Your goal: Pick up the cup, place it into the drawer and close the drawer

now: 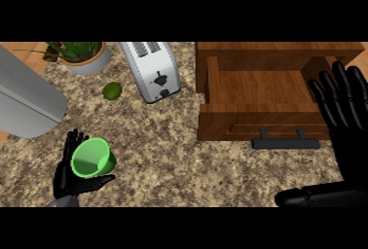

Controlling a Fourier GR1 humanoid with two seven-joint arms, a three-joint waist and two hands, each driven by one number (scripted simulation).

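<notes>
A green cup (93, 158) lies tilted in my left hand (72, 180) at the lower left of the counter, its mouth turned toward the upper left. The fingers reach up behind the cup and the thumb curls under it. The wooden drawer (262, 90) stands pulled open at the upper right, its inside bare, with a dark handle (285, 143) on its front. My right hand (343, 104) is at the right edge beside the drawer, fingers straight and pointing up, holding nothing.
A silver toaster (155, 70) lies at the top centre. Left of it sit a small green avocado (112, 90) and a potted plant (82, 56). A large grey appliance (25, 97) fills the left edge.
</notes>
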